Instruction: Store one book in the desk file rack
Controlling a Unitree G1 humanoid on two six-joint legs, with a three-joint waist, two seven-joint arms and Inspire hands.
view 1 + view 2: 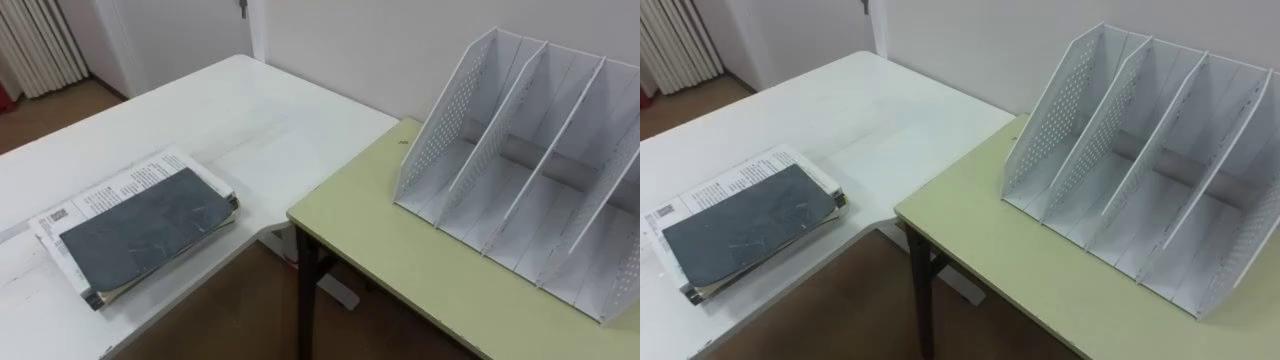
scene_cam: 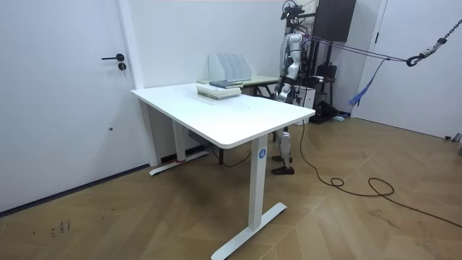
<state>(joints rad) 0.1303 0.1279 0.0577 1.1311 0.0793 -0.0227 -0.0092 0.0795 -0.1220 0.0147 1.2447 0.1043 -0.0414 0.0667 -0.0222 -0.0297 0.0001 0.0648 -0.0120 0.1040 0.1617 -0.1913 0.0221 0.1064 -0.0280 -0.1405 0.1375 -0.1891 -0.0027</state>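
Room view, robot beside desk (image 1: pixel 400 270), hands (image 2: pixel 281 92) unreadable (too distant), books (image 1: pixel 140 230) stacked, file rack (image 1: pixel 520 160) fully in frame.

Books (image 1: pixel 140 232) left of file rack (image 1: pixel 530 160)
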